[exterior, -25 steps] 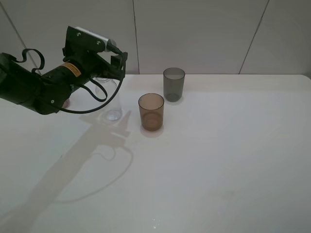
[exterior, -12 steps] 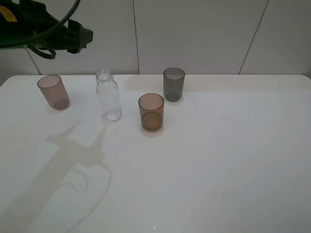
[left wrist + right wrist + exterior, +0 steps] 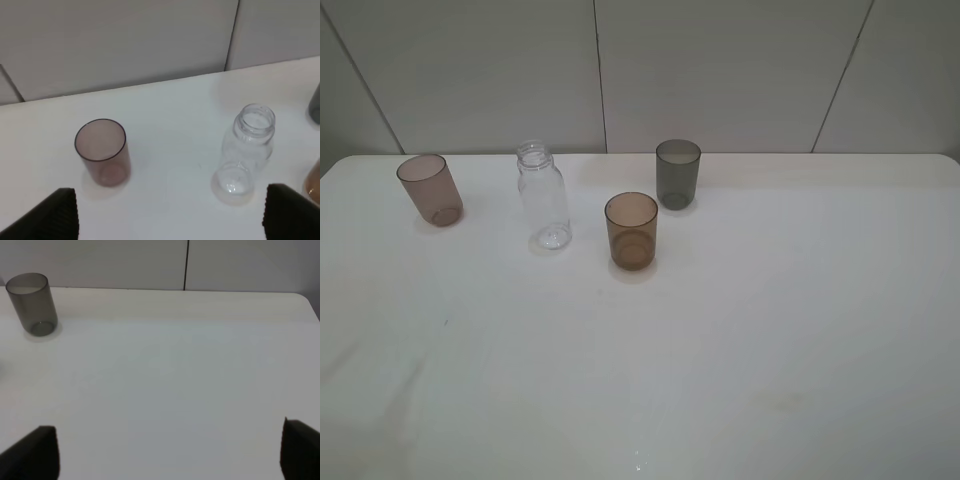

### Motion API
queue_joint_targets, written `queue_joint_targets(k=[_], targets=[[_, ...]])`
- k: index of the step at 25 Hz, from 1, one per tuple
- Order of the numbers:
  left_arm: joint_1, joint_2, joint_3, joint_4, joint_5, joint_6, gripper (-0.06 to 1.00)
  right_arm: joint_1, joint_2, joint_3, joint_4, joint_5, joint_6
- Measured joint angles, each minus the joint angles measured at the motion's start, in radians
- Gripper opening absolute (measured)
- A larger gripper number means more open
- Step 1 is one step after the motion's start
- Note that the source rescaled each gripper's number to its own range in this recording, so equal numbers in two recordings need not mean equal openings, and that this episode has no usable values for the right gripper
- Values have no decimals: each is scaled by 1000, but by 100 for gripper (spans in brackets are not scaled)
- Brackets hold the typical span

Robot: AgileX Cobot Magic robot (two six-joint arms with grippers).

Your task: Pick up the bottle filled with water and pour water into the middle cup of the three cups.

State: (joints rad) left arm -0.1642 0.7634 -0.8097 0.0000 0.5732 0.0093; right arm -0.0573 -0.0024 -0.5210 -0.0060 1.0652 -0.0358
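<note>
Table (image 3: 770, 330): white surface carrying all four vessels; near part lying bare, wall panels rising beyond the far edge.
Middle cup (image 3: 631, 230): amber-brown tumbler standing upright, nearest of the vessels in the high view, sitting slightly left of centre; only a sliver is showing at the edge of the left wrist view (image 3: 315, 185).
Bottle (image 3: 543, 195): clear, uncapped, standing upright at about 10 o'clock from the middle cup, near it but apart; touching nothing. In the left wrist view (image 3: 246, 150) it is appearing see-through, and whether it is carrying water cannot be told.
Pinkish-brown cup (image 3: 430, 189): standing at 9 o'clock from the bottle, well apart, near the table's left edge; also showing in the left wrist view (image 3: 103, 151).
Dark grey cup (image 3: 677, 173): standing farthest back, at about 1 o'clock from the middle cup, close by without touching; also showing in the right wrist view (image 3: 31, 303).
Left tool (image 3: 170, 220): two dark fingertips spreading wide at the frame corners, holding nothing, hanging above the table short of the bottle and the pinkish-brown cup.
Right tool (image 3: 170, 452): fingertips likewise standing wide apart, gripping nothing, over bare table.
</note>
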Motion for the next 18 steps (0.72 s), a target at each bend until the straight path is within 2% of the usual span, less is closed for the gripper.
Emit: queue_joint_targets(k=[9, 16, 18], targets=[[3, -414, 0, 0, 272, -31, 78, 0, 0, 0, 0, 0, 0], [3, -492, 0, -12, 561, -31, 78, 0, 0, 0, 0, 0, 0], [3, -495, 4, -12, 605, -23, 78, 0, 0, 0, 6, 0, 0]])
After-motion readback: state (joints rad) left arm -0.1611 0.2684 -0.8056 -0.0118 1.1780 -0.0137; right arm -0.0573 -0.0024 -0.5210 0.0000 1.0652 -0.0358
